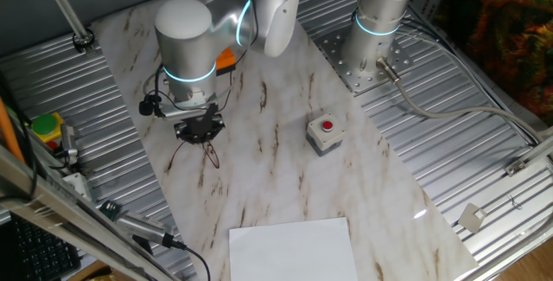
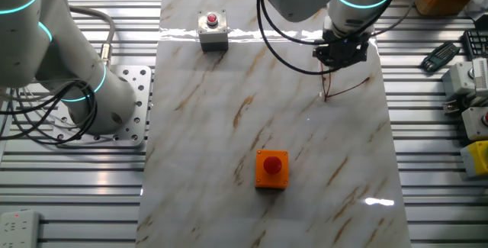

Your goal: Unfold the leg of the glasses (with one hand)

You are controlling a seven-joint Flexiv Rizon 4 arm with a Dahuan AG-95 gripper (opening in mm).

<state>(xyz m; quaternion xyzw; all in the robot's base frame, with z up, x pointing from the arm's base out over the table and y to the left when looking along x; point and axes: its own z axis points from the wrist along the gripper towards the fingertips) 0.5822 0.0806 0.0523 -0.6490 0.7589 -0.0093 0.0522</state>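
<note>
Hovering low over the marble table (image 1: 285,177), gripper (image 1: 206,138) right above the glasses (image 2: 339,89) near one long edge, jaw state cannot be made out, grey red-button box (image 1: 324,132) well apart.

My hand (image 2: 333,71) hangs low over the marble worktop (image 2: 229,141), fingertips at the glasses (image 2: 345,89); grey button box (image 2: 213,31) far off, orange box (image 2: 271,169) nearer.

The arm reaches down over the table, wrist vertical, its fingers (image 1: 206,136) seemingly nearly closed near the surface.
</note>
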